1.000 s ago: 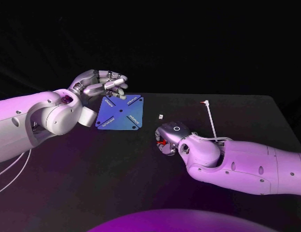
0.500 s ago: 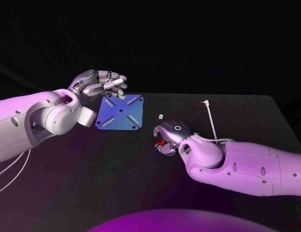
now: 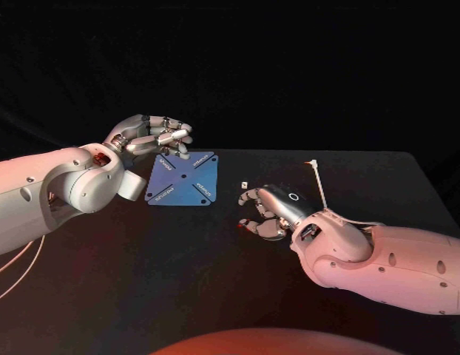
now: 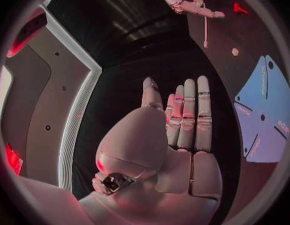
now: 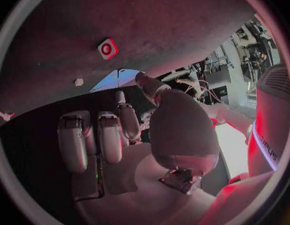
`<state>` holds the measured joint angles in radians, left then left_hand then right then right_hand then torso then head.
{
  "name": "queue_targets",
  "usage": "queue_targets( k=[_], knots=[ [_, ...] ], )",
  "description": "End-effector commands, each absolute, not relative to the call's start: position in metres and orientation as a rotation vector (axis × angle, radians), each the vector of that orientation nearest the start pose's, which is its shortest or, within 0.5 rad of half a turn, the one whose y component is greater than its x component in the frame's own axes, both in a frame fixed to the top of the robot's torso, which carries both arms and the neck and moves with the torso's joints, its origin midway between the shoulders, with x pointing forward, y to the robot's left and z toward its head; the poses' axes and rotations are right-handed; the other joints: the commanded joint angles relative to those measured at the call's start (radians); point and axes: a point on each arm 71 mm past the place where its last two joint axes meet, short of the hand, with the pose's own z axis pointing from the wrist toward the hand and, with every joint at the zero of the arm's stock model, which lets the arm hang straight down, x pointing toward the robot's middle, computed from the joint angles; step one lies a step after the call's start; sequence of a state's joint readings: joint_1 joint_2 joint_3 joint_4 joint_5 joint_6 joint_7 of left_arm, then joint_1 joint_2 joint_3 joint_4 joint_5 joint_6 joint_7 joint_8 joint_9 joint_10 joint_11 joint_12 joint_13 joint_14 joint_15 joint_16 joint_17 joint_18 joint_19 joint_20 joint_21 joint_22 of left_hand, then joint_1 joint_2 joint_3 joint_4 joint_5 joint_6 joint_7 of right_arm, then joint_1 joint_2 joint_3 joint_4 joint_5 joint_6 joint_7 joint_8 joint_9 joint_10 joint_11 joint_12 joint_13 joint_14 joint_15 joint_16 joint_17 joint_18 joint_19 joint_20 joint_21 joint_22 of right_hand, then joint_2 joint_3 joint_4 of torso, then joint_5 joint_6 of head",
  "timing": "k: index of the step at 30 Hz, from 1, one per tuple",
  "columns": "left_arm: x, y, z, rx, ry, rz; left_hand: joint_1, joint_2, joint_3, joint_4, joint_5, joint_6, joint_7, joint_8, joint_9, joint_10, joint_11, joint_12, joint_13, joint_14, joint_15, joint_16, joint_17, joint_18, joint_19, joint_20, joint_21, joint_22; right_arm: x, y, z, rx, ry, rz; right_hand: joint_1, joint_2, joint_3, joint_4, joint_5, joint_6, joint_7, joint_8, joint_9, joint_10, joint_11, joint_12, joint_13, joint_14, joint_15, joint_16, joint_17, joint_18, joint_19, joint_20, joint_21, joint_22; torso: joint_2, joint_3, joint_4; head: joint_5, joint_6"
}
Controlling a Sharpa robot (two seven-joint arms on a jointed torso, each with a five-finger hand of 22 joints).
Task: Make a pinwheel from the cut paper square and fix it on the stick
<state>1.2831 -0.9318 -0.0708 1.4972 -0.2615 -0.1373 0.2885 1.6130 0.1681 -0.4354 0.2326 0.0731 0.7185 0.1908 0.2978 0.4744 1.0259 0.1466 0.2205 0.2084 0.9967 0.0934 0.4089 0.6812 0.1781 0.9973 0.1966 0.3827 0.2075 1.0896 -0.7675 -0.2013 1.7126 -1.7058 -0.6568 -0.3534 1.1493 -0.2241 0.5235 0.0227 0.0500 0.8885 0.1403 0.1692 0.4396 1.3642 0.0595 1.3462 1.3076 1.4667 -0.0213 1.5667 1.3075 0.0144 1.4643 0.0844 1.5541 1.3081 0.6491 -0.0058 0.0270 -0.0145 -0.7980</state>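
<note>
Blue on the paper square [image 3: 183,177], with pale lettering beside each cut and a dark dot at the centre. White down the stick [image 3: 321,185]. Red with a white ring on the small square piece [image 5: 107,48]. White on the tiny piece [image 3: 245,184] near the paper. Silver on the left robot hand [image 3: 150,135] and the right robot hand [image 3: 271,211], with a black, white-ringed back on the right one. White on the left arm [image 3: 38,196] and right arm [image 3: 411,262]. Black across the tabletop [image 3: 379,177].
</note>
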Motion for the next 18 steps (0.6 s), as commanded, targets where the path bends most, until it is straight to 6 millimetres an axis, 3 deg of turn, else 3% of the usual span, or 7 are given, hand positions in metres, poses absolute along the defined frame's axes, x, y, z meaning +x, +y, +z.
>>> queue_targets(
  k=[1,7,18],
  knots=[
    [0.497,0.247,-0.154,-0.679,1.609,-1.439,0.000,-0.011,-0.025,-0.009,0.002,0.014,0.016,0.003,-0.004,0.005,0.002,-0.008,-0.003,-0.009,0.005,-0.013,-0.006,-0.001,-0.006,0.004,-0.012,-0.005,0.396,-0.132,-0.237,-0.031,1.533,0.933,0.021,0.004,0.001,0.005,-0.001,-0.005,0.002,-0.003,-0.002,-0.010,0.000,-0.009,0.007,0.104,0.010,0.004,0.263,-0.003,0.085,0.008,-0.019,0.231,-0.002,0.0006,-0.0003,-0.003,0.019],
    [0.499,0.253,-0.160,-0.590,1.600,-1.378,0.006,-0.016,-0.025,-0.028,0.003,0.037,-0.007,-0.014,-0.021,0.021,-0.011,-0.046,-0.022,-0.021,0.004,-0.079,-0.037,0.001,-0.021,0.006,-0.052,-0.025,0.403,-0.161,-0.232,0.114,1.574,0.985,0.039,0.009,0.006,0.004,0.006,-0.004,0.004,-0.003,-0.005,-0.019,0.003,-0.016,0.000,0.104,0.012,0.004,0.263,0.000,0.078,0.011,-0.031,0.221,-0.005,0.0033,0.0002,-0.006,0.041],
    [0.498,0.256,-0.171,-0.604,1.608,-1.368,-0.004,-0.011,-0.025,-0.029,0.005,0.050,0.012,-0.027,-0.032,0.042,0.001,-0.068,-0.031,0.009,0.007,-0.103,-0.047,0.001,-0.017,0.010,-0.071,-0.036,0.433,-0.241,-0.239,0.300,1.652,0.661,0.020,-0.003,-0.039,0.044,0.002,0.047,-0.008,0.029,0.006,-0.016,-0.006,-0.009,0.004,0.104,0.006,0.004,0.263,0.000,0.080,0.007,-0.029,0.223,-0.012,0.0009,-0.0030,-0.056,0.071]
  ],
)
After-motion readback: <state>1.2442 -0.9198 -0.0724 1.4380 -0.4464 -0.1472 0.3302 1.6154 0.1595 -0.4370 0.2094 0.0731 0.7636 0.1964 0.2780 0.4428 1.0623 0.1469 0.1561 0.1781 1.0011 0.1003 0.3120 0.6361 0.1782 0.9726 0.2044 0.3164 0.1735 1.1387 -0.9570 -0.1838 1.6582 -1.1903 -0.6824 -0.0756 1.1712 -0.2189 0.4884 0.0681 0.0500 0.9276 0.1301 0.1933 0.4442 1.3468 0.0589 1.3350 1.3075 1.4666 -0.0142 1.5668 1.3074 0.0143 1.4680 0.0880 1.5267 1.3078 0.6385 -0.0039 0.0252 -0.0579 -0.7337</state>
